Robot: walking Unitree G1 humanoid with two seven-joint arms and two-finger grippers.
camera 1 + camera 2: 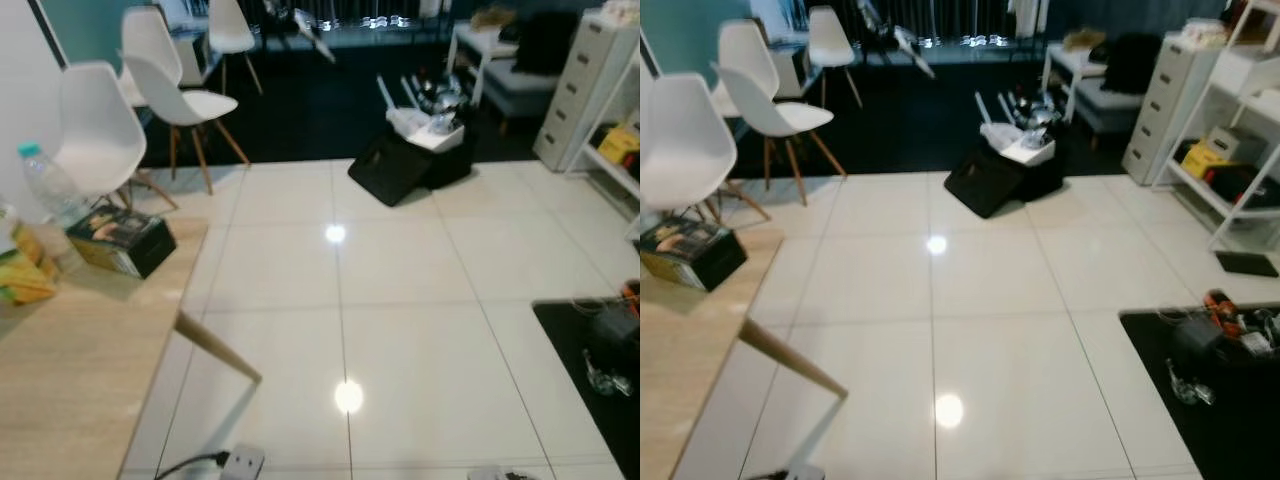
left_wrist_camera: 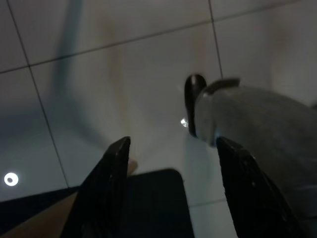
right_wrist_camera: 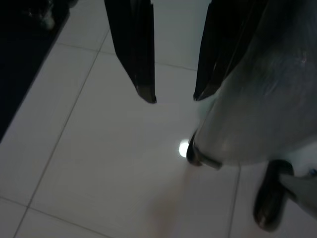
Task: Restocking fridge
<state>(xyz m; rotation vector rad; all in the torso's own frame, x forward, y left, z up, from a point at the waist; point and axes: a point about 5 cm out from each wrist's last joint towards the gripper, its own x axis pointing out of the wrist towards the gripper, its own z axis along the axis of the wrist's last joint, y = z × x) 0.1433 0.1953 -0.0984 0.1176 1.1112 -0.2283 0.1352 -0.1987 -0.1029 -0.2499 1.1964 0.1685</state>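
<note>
White glossy floor tiles (image 1: 400, 300) spread before us; our left gripper (image 2: 171, 148) and right gripper (image 3: 173, 96) hang spread apart, empty. Our clear plastic water bottle (image 1: 50, 185) stands on the pale wooden table (image 1: 70, 370).

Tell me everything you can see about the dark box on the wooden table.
The box is a low rectangular carton, mostly black, with a yellowish side and a printed picture on its top; the print is too blurred to read. It looks like cardboard and appears closed. It lies flat, turned at an angle, at the far corner of the light wooden table, close to the edge. A clear plastic bottle stands just beside it.
</note>
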